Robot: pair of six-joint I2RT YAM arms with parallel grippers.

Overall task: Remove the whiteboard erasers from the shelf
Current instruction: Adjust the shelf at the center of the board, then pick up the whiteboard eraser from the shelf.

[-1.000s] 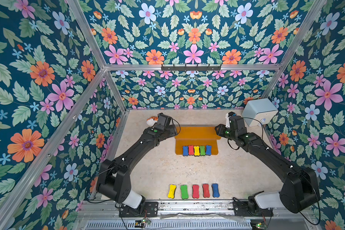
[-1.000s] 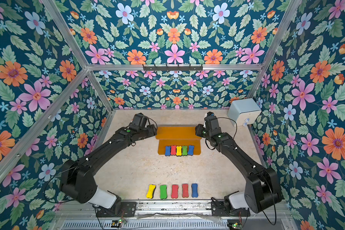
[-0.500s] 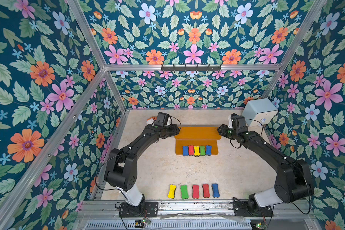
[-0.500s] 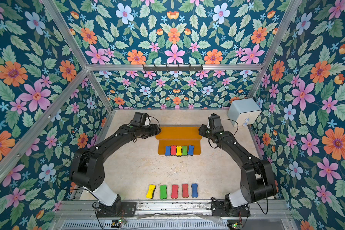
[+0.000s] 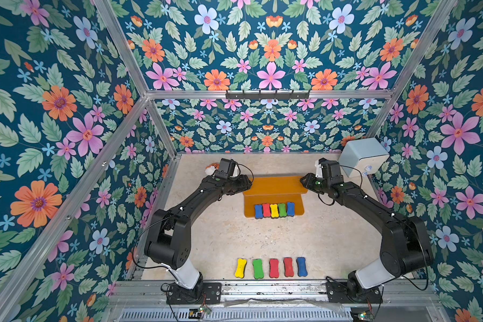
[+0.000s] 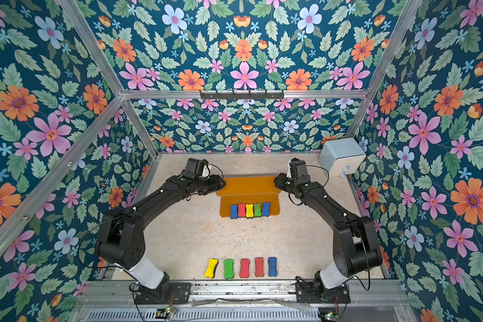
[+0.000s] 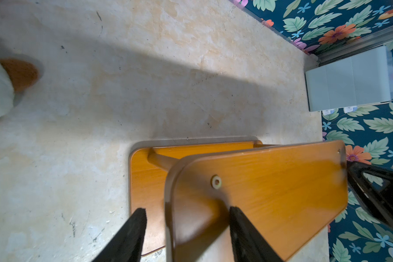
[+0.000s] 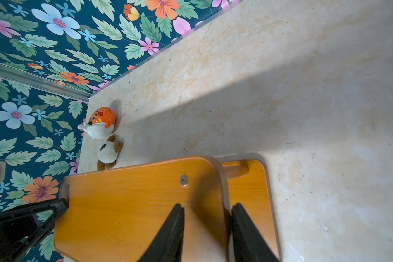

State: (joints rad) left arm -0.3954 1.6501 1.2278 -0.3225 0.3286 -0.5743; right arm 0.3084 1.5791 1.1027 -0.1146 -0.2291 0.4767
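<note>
The orange-brown shelf stands at the back middle. Five whiteboard erasers lie in a row on its lower board: blue, red, yellow, green, blue. Five more whiteboard erasers lie on the table near the front edge. My left gripper is at the left end of the top board. Its jaws are open and straddle the board's edge. At the right end, my right gripper is open too, with one finger over the board and one finger under it.
A pale blue box sits in the back right corner, close behind my right arm. Two plush toys lie at the back left by the wall, behind my left wrist.
Both grippers have moved inward onto the two ends of the shelf's top board. The left jaws have narrowed. The erasers have not moved.
</note>
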